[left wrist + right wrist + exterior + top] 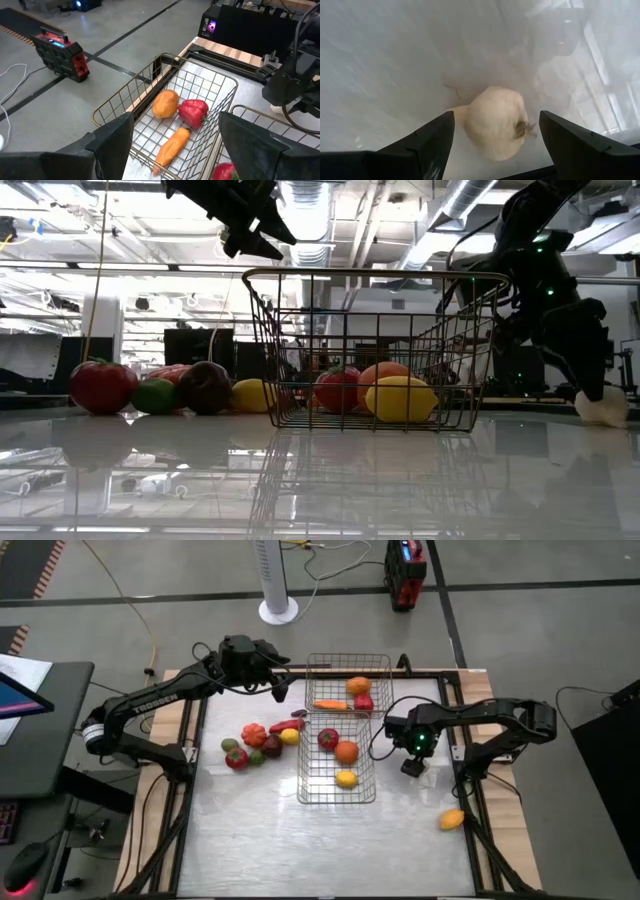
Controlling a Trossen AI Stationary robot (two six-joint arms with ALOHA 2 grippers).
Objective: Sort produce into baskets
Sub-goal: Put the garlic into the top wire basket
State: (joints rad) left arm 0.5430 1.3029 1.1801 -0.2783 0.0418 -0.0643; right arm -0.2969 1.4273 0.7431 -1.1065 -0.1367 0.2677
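Two wire-mesh baskets stand mid-table. The far basket (pixel 383 662) holds an orange, a red pepper and a carrot (pixel 170 145). The near basket (pixel 308 790) holds a red tomato, an orange and a lemon (pixel 400 398). Several loose produce pieces (pixel 258 738) lie left of the baskets. My left gripper (pixel 283 690) is open and empty, up in the air at the far basket's left rim. My right gripper (pixel 413 767) is open, pointing down, right of the near basket. Its fingers stand either side of a white garlic bulb (pixel 495 122) that lies on the table.
A yellow-orange piece (pixel 452 819) lies alone near the table's right edge. The near half of the table is bare. A black frame rail (pixel 470 800) runs along the right side. Beyond the far edge stand a white fan base (pixel 279 610) and a red-black box (pixel 405 575).
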